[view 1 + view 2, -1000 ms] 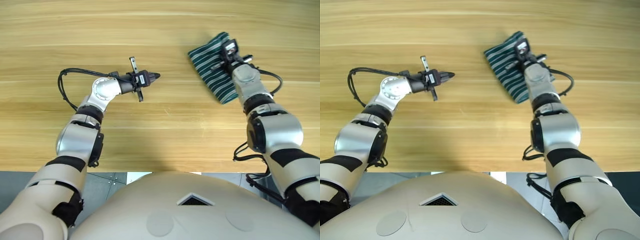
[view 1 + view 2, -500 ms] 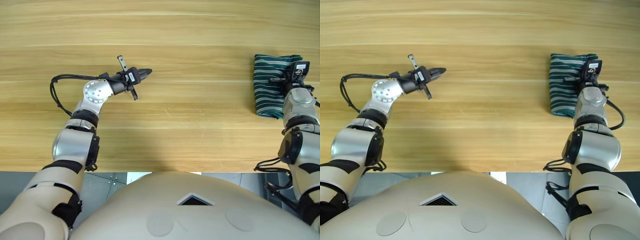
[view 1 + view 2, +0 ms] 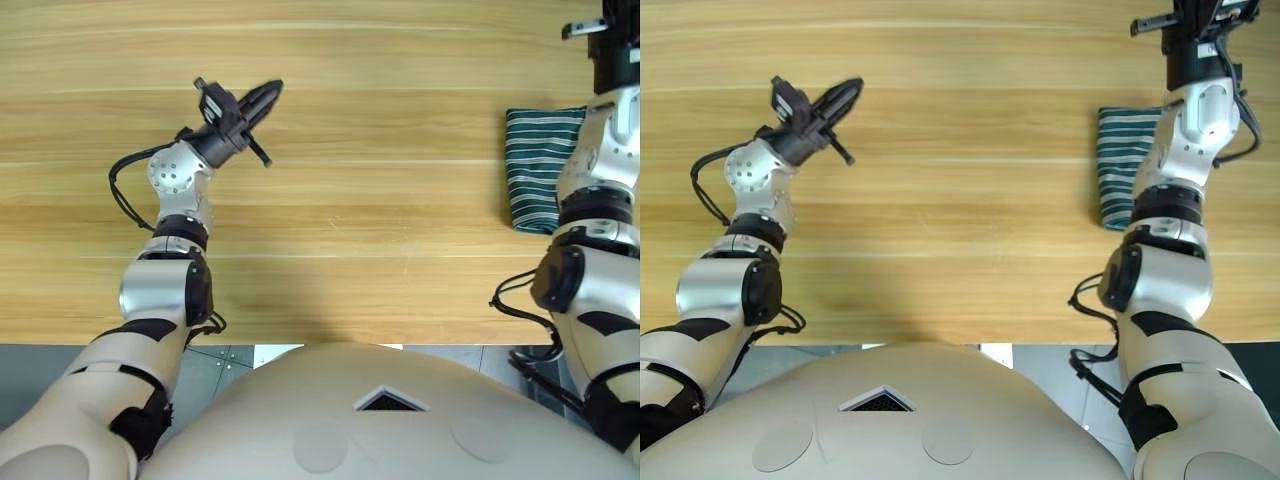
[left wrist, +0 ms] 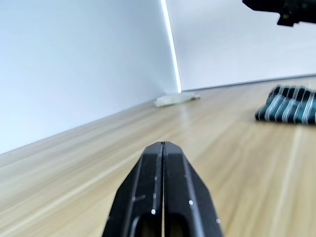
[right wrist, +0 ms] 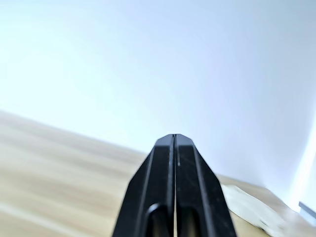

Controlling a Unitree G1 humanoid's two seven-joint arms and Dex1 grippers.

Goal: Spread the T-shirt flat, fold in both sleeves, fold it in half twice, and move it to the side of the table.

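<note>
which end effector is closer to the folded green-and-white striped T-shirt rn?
Right. The right end effector, shut, hangs raised close above the folded green-and-white striped T-shirt at the right side of the wooden table; the left end effector, shut, is far off on the left.

Readable text: we found none in any view.
T-shirt (image 3: 530,170): we made out only green cloth with pale stripes, and no print or tag that we could read.
Numbers and signs: we read none.
</note>
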